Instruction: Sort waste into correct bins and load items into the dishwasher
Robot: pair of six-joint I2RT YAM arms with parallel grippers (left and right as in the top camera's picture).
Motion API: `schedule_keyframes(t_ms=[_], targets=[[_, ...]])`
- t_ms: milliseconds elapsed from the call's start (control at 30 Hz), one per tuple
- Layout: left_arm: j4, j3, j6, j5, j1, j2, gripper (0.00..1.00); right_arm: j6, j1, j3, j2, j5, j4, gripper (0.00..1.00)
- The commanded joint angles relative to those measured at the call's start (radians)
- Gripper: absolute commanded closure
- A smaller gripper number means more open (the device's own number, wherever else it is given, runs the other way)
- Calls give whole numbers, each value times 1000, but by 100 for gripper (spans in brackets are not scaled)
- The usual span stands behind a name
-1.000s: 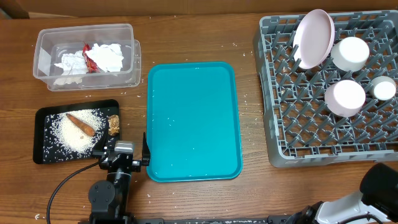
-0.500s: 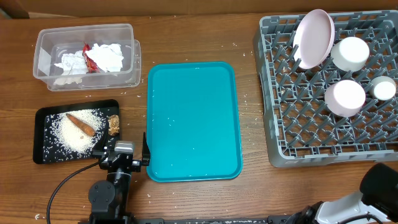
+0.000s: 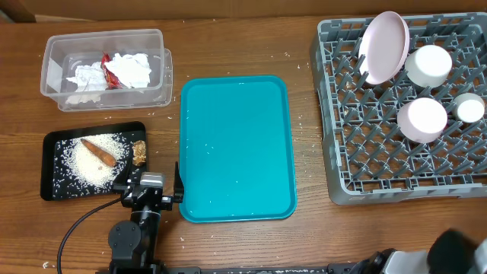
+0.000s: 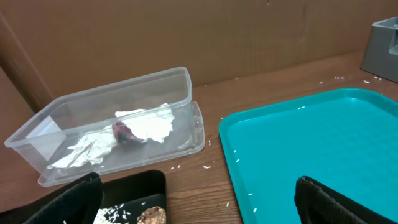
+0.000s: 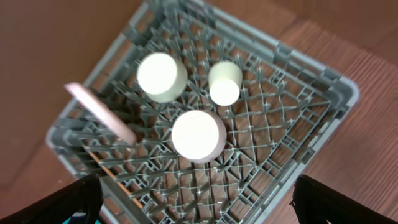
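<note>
While both grippers hung with fingers spread and nothing between them, the left gripper (image 4: 198,183) low beside the teal tray (image 3: 236,148) and the right gripper (image 5: 196,183) high over the rack (image 3: 380,175), we saw the plate (image 3: 384,46), bowls (image 3: 421,119) and cup (image 3: 469,107) standing in that rack, the napkins (image 3: 133,70) and red wrapper (image 3: 109,67) in the clear tub (image 3: 53,46), and the carrot (image 3: 99,151), brown lump (image 3: 139,152) and rice (image 3: 85,169) on the black tray (image 3: 52,189).

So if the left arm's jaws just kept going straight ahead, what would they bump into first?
Probably the near right end of the clear tub. The left gripper points along the bare table between the black tray and teal tray; if angled down, it meets the table first.
</note>
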Motion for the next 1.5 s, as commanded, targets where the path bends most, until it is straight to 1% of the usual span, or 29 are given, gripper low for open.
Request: schedule_keyframes(t_ms=[0, 167, 300, 367, 533, 667, 833, 933, 967, 1100, 1300, 1367, 1467], targets=[[-2, -4, 23, -10, 7, -11, 0, 1, 1, 11, -73, 1, 2, 0], [-2, -4, 23, -10, 7, -11, 0, -1, 1, 11, -115, 27, 25, 0], [-2, -4, 23, -10, 7, -11, 0, 18, 19, -5, -128, -26, 45, 0], [-2, -4, 23, -10, 7, -11, 0, 32, 55, -39, -135, -49, 101, 0], [-2, -4, 23, -10, 7, -11, 0, 20, 209, -240, -192, -58, 335, 0], [-2, -4, 23, -10, 7, -11, 0, 20, 286, -491, -276, -62, 559, 0], [-2, -4, 23, -10, 7, -11, 0, 21, 345, -868, -423, -98, 835, 0], [-2, -4, 23, -10, 7, -11, 0, 21, 370, -1135, -534, -138, 1034, 0], [-2, -4, 23, -10, 7, -11, 0, 21, 384, -1269, -590, -146, 1139, 0], [-2, -4, 23, -10, 7, -11, 0, 21, 425, -1567, -714, -148, 1396, 0], [-2, -4, 23, -10, 7, -11, 0, 21, 486, -1927, -873, -148, 1750, 0], [-2, -4, 23, -10, 7, -11, 0, 21, 502, -2017, -924, -148, 1835, 0], [-2, -4, 23, -10, 7, -11, 0, 21, 521, -2146, -1028, -148, 1907, 0]])
